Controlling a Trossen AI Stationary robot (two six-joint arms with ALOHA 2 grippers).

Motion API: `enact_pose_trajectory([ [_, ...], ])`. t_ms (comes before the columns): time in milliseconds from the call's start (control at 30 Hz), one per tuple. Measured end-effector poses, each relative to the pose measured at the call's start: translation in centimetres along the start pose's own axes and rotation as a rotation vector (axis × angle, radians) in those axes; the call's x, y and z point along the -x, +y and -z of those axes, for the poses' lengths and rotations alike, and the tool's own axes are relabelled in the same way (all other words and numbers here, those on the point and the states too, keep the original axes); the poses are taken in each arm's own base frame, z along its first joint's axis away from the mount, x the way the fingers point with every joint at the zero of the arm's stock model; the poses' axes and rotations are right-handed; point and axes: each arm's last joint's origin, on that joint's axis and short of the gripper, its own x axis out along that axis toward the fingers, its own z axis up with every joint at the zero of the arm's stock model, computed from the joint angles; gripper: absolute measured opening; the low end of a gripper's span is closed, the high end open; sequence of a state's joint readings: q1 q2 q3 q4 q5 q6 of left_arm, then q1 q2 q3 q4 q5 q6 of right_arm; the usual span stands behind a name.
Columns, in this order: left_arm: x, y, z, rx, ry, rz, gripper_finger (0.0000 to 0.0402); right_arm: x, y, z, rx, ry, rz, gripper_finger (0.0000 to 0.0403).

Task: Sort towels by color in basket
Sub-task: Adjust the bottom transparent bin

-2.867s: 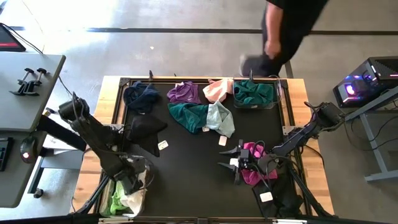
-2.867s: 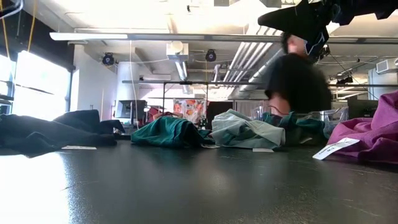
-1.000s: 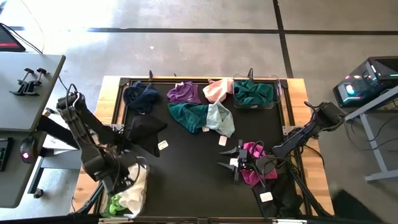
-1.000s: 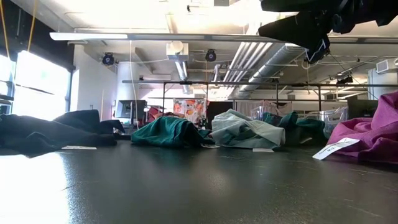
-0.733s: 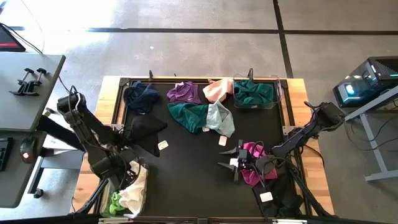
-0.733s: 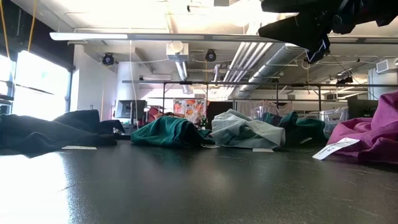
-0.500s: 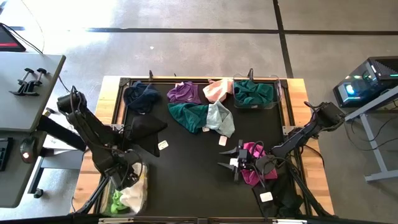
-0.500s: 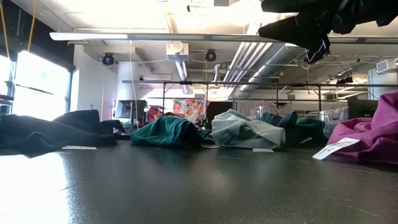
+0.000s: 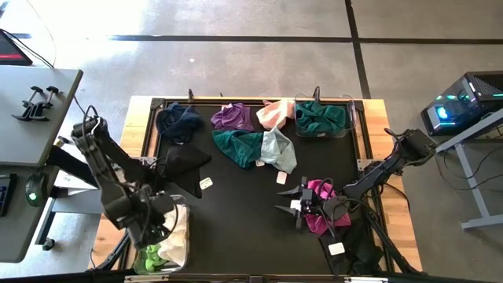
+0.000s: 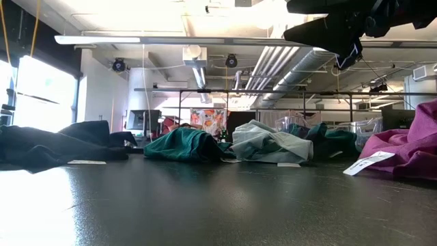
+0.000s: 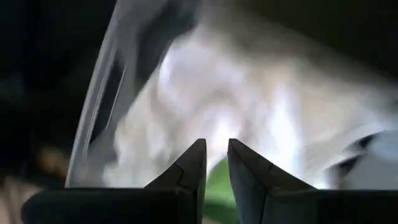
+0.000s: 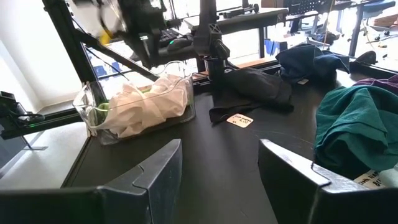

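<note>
A clear basket at the table's near left corner holds a white towel and a lime towel. My left gripper points down over this basket, just above the white towel, its fingers shut with nothing between them. My right gripper stands open and level near the table's right side, beside a magenta towel that lies on the mat. Navy, black, purple, pink, teal and mint towels lie loose on the mat.
A second clear basket at the far right corner holds teal towels. Another black towel lies at the near right. Small white tags lie on the mat. The middle of the mat near the front edge is bare.
My left gripper has swung a little toward the table's far edge above the near-left basket and come back toward the near edge, rolling slightly; its fingers have stayed shut. The right arm and the towels on the mat have kept still.
</note>
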State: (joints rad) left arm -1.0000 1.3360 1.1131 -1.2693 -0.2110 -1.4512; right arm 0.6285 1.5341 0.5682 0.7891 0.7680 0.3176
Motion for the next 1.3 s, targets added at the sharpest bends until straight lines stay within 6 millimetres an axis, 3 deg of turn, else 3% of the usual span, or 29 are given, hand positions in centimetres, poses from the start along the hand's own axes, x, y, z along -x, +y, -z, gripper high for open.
enact_pose_trajectory([
  [133, 0.8, 0.0, -1.8, -0.025, -0.318, -0.038, 0.0053, 0.0, 0.0, 0.0, -0.002, 0.0, 0.0, 0.0201],
  [200, 0.2, 0.6, -2.7, -0.005, -0.362, -0.097, 0.0051, 0.0, 0.0, 0.0, -0.015, 0.0, 0.0, 0.0201],
  [500, -4.9, 3.7, -5.0, 0.071, -0.242, -0.286, 0.0021, 0.0, 0.0, 0.1, -0.014, 0.004, 0.001, 0.0201],
  [733, -5.7, 2.1, -5.1, -0.003, -0.204, -0.106, 0.0007, 0.0, 0.0, 0.1, -0.014, 0.005, 0.002, 0.0201],
  [867, -5.0, 0.9, -5.1, -0.065, -0.22, -0.012, 0.0005, 0.0, 0.0, 0.1, -0.014, 0.005, 0.002, 0.0201],
  [1100, -0.9, -0.4, -5.5, -0.119, -0.235, 0.047, 0.0005, 0.0, 0.0, 0.1, -0.013, 0.005, 0.002, 0.0201],
  [1300, 0.2, 0.3, -3.9, -0.115, 0.078, 0.044, 0.0008, 0.0, 0.0, 0.1, -0.011, 0.005, 0.002, 0.0201],
])
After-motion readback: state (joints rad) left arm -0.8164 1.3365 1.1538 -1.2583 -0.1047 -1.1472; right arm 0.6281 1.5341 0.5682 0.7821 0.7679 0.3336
